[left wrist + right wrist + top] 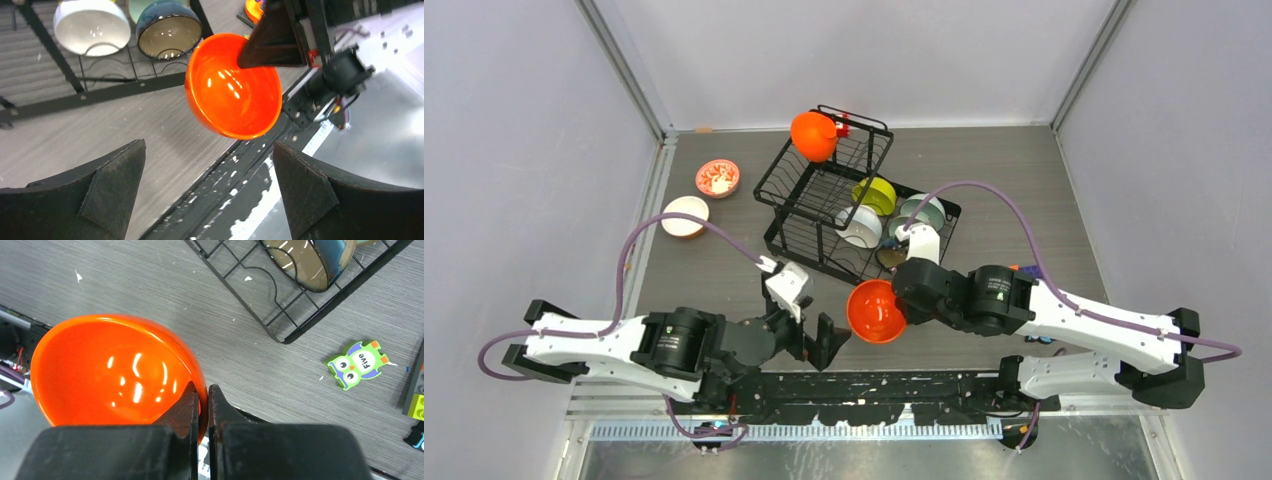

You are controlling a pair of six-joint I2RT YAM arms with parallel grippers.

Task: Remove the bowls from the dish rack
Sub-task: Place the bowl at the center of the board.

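**Orange bowl out of the rack, waiting to be set down**

The right gripper (pixel 202 400) pinches the rim of a glossy orange bowl (pixel 876 311), one finger inside and one outside. It holds the bowl tilted above the tabletop (pixel 724 270), near the front edge and clear of the black wire dish rack (pixel 809 190). The left gripper (pixel 210 185) hangs just beside it, jaws spread wide and empty.

The step looks like the carry-out. Next comes either a careful lowering until the base rests flat, then release, or a pass to the waiting left gripper.

The slick bowl, gripped only at its thin rim, may swing. A second orange bowl (pixel 813 135), a lime-yellow bowl (pixel 876 193), a white bowl (pixel 860 226), a mint bowl (pixel 922 212) and a dark bowl (pixel 169 30) sit in the rack. Two bowls (pixel 717 178) stand on the tabletop at far left.
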